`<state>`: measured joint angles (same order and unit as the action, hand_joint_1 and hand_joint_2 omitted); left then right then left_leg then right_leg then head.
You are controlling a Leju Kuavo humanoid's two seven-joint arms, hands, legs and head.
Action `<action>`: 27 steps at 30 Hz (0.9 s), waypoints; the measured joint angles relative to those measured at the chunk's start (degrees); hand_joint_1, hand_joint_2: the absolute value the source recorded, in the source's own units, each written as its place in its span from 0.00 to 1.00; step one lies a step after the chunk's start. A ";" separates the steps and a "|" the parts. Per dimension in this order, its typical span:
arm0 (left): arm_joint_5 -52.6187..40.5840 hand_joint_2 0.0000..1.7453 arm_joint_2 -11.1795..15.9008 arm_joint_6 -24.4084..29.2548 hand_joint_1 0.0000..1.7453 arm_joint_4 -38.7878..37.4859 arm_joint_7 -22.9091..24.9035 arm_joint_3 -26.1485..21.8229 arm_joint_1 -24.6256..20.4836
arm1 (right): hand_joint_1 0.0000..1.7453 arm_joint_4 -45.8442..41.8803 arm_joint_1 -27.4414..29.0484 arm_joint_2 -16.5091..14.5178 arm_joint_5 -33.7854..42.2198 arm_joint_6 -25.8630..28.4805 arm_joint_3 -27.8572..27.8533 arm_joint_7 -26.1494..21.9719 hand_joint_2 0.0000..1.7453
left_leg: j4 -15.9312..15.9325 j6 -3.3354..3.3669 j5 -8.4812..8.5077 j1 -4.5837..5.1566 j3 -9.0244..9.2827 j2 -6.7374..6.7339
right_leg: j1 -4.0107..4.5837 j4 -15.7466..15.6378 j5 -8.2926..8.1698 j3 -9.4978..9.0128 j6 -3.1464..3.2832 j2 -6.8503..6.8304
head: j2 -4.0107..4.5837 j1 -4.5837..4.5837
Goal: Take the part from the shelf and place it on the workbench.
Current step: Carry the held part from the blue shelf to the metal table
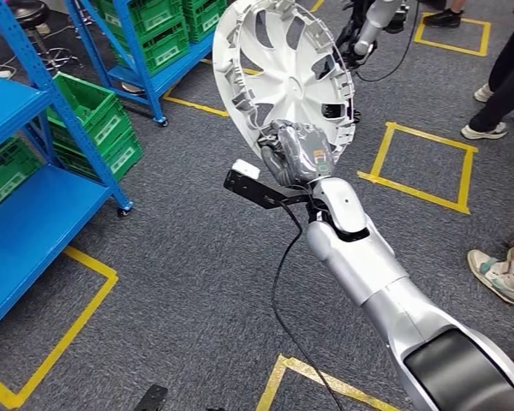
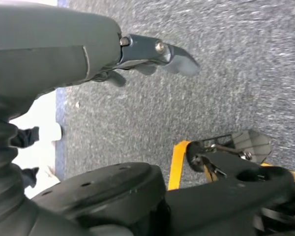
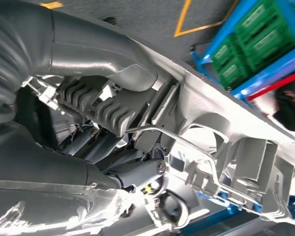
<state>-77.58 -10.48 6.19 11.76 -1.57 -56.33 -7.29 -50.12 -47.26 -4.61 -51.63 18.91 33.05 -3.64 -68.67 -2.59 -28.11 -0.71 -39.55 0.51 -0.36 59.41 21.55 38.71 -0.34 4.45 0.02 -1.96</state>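
Observation:
The part is a white plastic wheel cover [image 1: 287, 68] with curved spokes, held up in the air above the grey carpet and tilted. My right hand [image 1: 300, 154] grips its lower rim, with the silver arm reaching up from the lower right. In the right wrist view the thumb [image 3: 101, 54] lies over the ribbed back edge of the wheel cover [image 3: 227, 118], and the darker fingers are tucked under it. My left hand [image 2: 64, 54] hangs over the carpet, its fingers stretched out and nothing in them.
A blue shelf rack [image 1: 21, 214] stands at the left with green crates [image 1: 99, 120] on it. Another blue rack [image 1: 145, 51] with crates is behind. Yellow tape squares [image 1: 422, 163] mark the carpet. People's shoes [image 1: 500, 274] are at the right edge.

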 joint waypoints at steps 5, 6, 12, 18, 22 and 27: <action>-0.01 1.00 -0.01 0.00 0.00 -0.02 0.00 0.00 0.04 | 1.00 -0.01 -0.42 0.01 -0.13 0.02 -0.02 0.03 1.00 | 9.71 0.51 2.67 -0.89 4.25 3.86 | -0.32 0.25 -0.71 1.33 -1.83 3.19 | 0.00 0.17; -0.02 1.00 0.01 0.00 0.00 -0.02 0.00 0.01 -0.01 | 1.00 -0.01 -0.40 0.04 -0.12 0.02 -0.03 0.05 1.00 | 9.69 0.91 2.80 -0.86 4.25 3.24 | -0.39 0.11 -0.84 1.54 -2.18 3.17 | -0.01 0.22; -0.43 1.00 0.12 0.02 0.00 -0.01 0.08 0.03 0.15 | 1.00 0.07 -0.31 0.14 -0.07 0.04 -0.07 -0.07 1.00 | 9.89 2.27 2.92 -0.60 4.48 -0.81 | 0.01 15.54 6.25 8.88 -3.16 -3.96 | 0.00 -0.88; -0.45 1.00 -0.02 0.02 0.00 -0.01 0.11 0.07 -0.02 | 1.00 0.07 -0.22 0.37 0.04 0.08 -0.11 -0.09 1.00 | 9.84 1.51 2.12 0.04 5.31 -4.18 | 0.84 1.50 0.68 0.59 -1.85 -7.36 | 0.00 -0.83; -0.46 1.00 -0.09 0.02 0.00 -0.01 0.16 0.08 -0.06 | 1.00 0.08 -0.14 0.59 0.03 0.11 -0.16 -0.07 1.00 | 9.96 0.43 1.44 0.18 5.71 -5.43 | 0.87 0.35 0.33 0.35 -0.52 -5.25 | -0.01 -0.72; -0.45 1.00 -0.09 0.02 0.00 -0.01 0.17 0.09 -0.06 | 1.00 0.10 0.29 0.61 0.02 0.11 -0.15 -0.08 1.00 | -3.98 0.07 -4.87 0.17 -1.46 -0.99 | 0.48 -0.15 -0.04 0.23 0.41 -2.15 | 0.00 -0.17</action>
<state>-78.03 -10.56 6.21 11.75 -1.40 -56.24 -7.36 -50.01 -46.97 -4.00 -51.62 19.02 32.89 -3.72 -72.65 -2.52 -32.98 -0.54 -41.01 -0.48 0.13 59.26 21.50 38.94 0.07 2.30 0.02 -2.13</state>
